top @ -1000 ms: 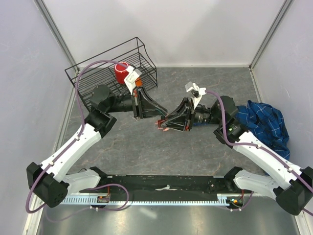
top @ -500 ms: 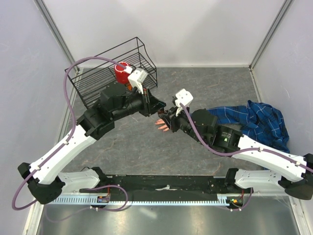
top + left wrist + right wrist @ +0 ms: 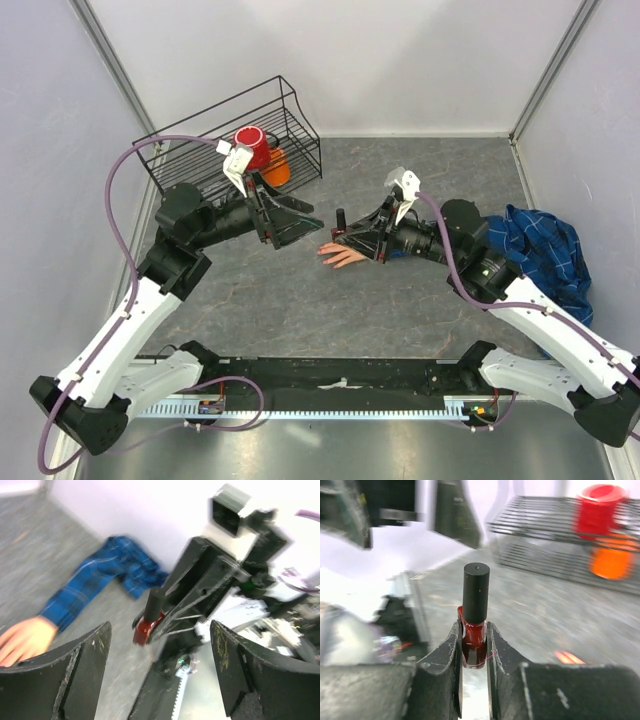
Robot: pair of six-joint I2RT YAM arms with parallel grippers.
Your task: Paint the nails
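The peach fake hand [image 3: 340, 257] lies flat on the grey table, fingers pointing left, and its blue plaid sleeve [image 3: 545, 250] trails off to the right. The nails are too small and blurred to make out. My right gripper [image 3: 352, 236] hovers well above the hand, shut on a small dark red polish bottle [image 3: 476, 595] whose black cap is on. That bottle [image 3: 148, 620] also shows in the left wrist view, to the right of the hand [image 3: 22, 637]. My left gripper [image 3: 303, 222] stands open and holds nothing, a short way left of the bottle.
A black wire basket [image 3: 195, 165] stands at the back left, holding a red cup [image 3: 250, 148] and an orange object [image 3: 277, 167]. Walls close the table in on three sides. Bunched plaid cloth lies by the right wall.
My left gripper has opened and drawn back left from the bottle. The right gripper, still shut on the bottle, has swung around above the hand.
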